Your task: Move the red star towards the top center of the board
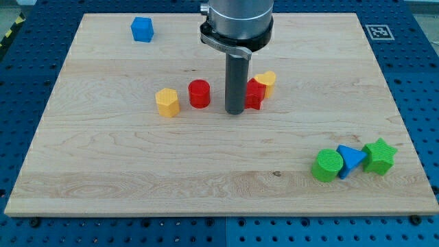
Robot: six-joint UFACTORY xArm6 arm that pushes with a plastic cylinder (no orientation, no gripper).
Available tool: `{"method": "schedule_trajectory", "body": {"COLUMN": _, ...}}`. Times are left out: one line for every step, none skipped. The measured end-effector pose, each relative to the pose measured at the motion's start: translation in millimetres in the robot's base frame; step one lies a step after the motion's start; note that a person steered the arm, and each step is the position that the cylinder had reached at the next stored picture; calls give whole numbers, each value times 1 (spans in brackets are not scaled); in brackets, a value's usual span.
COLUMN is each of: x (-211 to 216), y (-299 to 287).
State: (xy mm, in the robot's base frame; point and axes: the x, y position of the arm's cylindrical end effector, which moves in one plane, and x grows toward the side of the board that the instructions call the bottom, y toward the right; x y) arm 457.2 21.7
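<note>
While my tip (235,111) touches the red star (256,94), bearing no pincer, I count two reds, yellows, blues, greens; the yellow heart (267,80) crowds its upper right.

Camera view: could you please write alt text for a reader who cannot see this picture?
My tip rests on a wooden board, just left of the red star, which touches a yellow block behind it. Left of the tip stand a red cylinder and a yellow hexagon; a blue cube sits top left. At bottom right cluster a green cylinder, a blue triangle and a green star.
</note>
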Motion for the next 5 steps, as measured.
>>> {"method": "schedule_trajectory", "body": {"x": 14, "y": -7}}
{"method": "schedule_trajectory", "body": {"x": 22, "y": 14}}
{"method": "schedule_trajectory", "body": {"x": 29, "y": 46}}
{"method": "schedule_trajectory", "body": {"x": 6, "y": 57}}
{"method": "schedule_trajectory", "body": {"x": -35, "y": 40}}
